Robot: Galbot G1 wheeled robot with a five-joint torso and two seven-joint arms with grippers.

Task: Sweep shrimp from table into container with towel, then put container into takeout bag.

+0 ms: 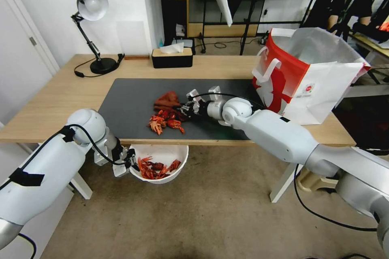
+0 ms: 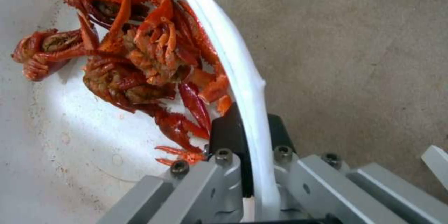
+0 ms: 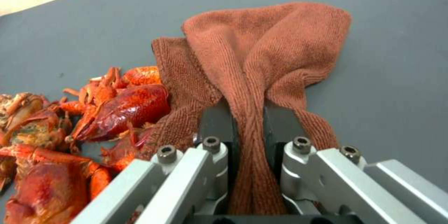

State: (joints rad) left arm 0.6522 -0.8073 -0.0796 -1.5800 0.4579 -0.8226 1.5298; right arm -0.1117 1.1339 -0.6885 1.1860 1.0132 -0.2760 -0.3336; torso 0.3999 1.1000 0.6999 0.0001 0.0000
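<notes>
Over at the table (image 1: 56, 101), the right gripper (image 1: 184, 110) lies low on the dark mat (image 1: 129, 105) with its fingers pinched tight on a fold of the rust-brown towel (image 1: 167, 99), which rests right against the remaining shrimp (image 1: 164, 122) near the mat's front edge. Below that edge the left gripper (image 1: 130, 161) holds the white bowl (image 1: 162, 154) out over the floor, clamped on its rim with one finger inside and one outside; some shrimp already lie in it. The red-and-white bag (image 1: 308, 77) stands open at the table's right end.
</notes>
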